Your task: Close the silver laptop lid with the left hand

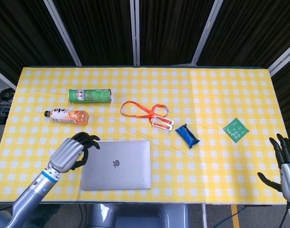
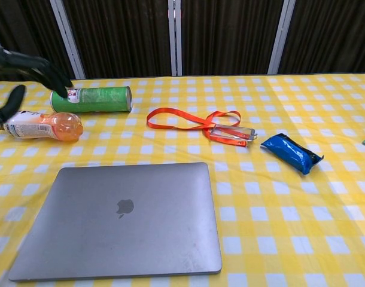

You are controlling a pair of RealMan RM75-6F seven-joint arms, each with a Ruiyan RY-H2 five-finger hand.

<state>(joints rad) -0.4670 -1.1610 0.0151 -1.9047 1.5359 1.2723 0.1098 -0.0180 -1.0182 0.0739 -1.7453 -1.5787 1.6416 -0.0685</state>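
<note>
Bench (image 1: 221, 90): spread with a yellow-and-white checked cloth, reaching from edge to edge in the head view.
Back wall: black pleated curtain (image 2: 230, 36) hanging right behind the bench.
Frame: pale metal posts (image 2: 176, 36) standing upright against the curtain.
Floor: grey, glimpsed left of the bench, with cables (image 1: 1, 97) lying there.
Light: even, bright, barely any shadow on the cloth.

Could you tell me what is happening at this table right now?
The robot was set to close the silver laptop with its left hand, and the lid now lies flat and shut. That hand is off the laptop, just beside its left edge, fingers apart and holding nothing. The right hand waits open at the table's far right edge. A green can, a bottle, an orange lanyard and a blue packet lie untouched behind the laptop.
</note>
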